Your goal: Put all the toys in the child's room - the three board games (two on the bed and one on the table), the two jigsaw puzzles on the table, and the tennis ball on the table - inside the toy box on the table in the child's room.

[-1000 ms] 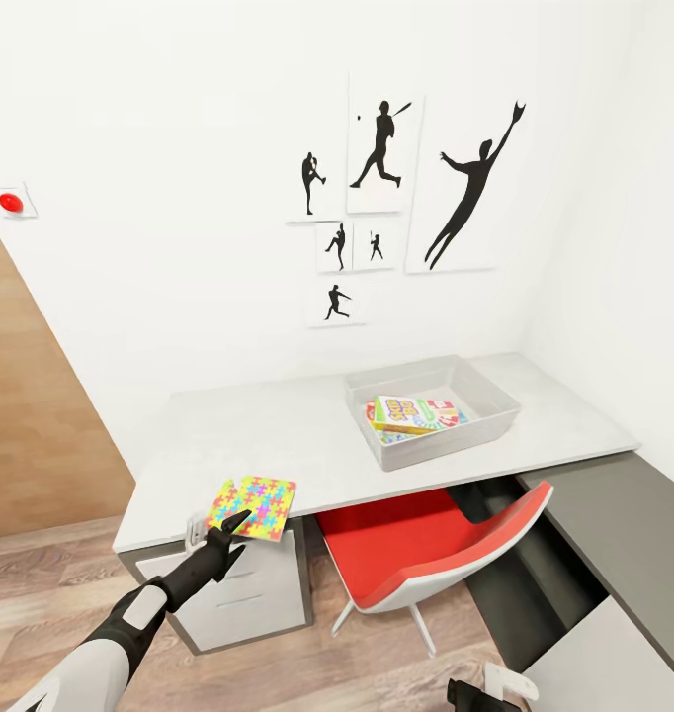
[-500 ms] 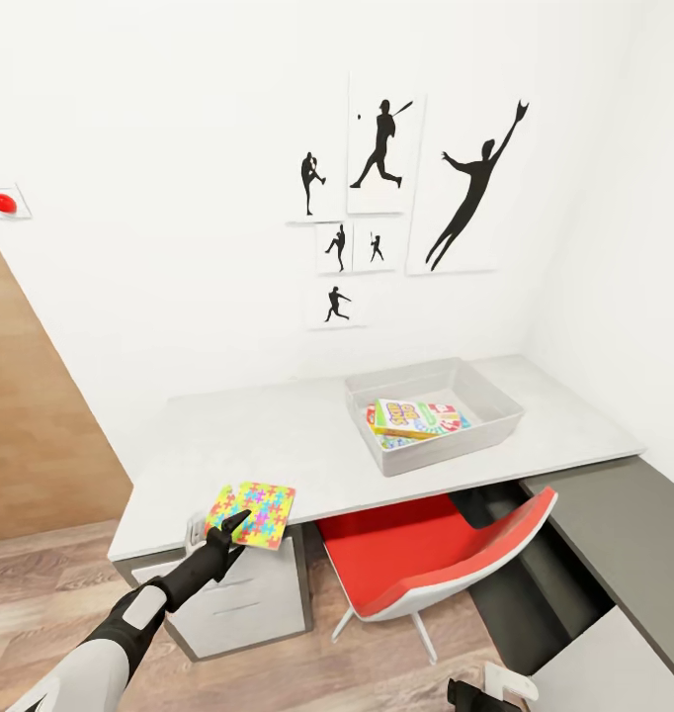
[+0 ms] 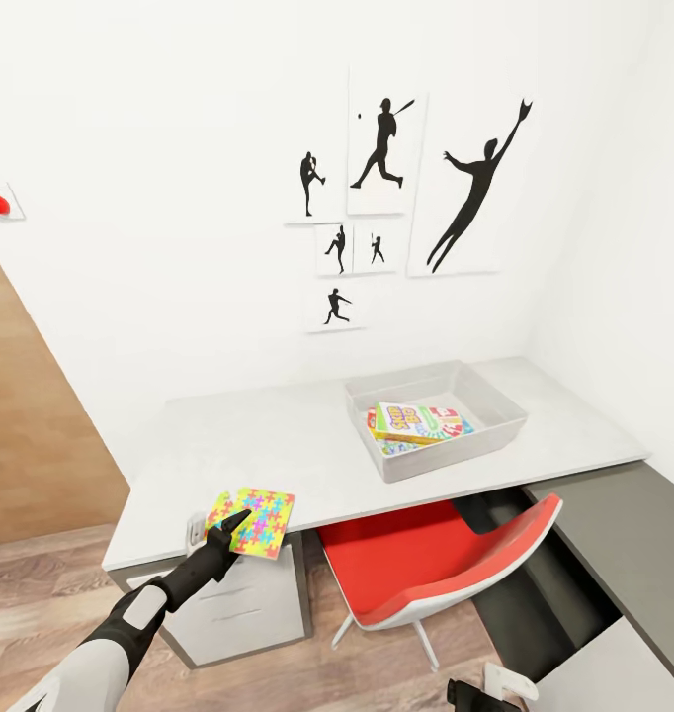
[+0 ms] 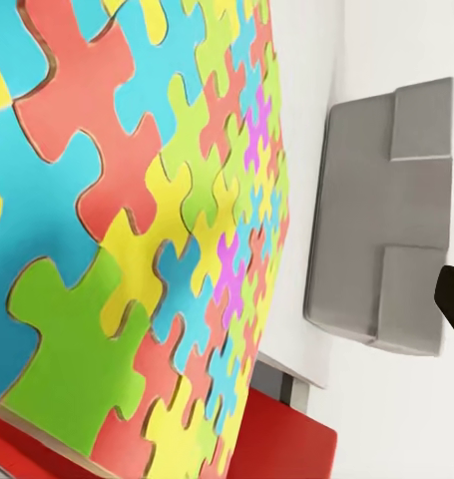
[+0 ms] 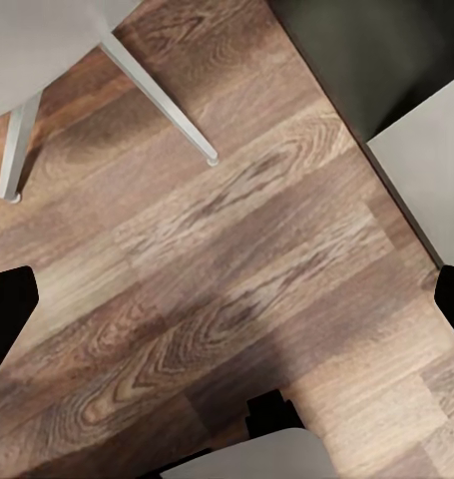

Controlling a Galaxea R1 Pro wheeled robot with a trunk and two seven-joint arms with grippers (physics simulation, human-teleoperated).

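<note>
White-walled room, plank floor (image 5: pixel 236 289), pale grey table (image 3: pixel 307 445) under black baseball silhouettes (image 3: pixel 381 148). Left arm stretched forward, left pincer (image 3: pixel 228 524) clamped on jigsaw puzzle (image 3: pixel 253 519) at the table's near corner; square held flat, no long axis. Toy box (image 3: pixel 495 400) well beyond and right of the pincer, holding board games (image 3: pixel 411 420). Red chair (image 3: pixel 446 559) below. Right pincer (image 5: pixel 227 299) over the floor, fingers spread wide.
</note>
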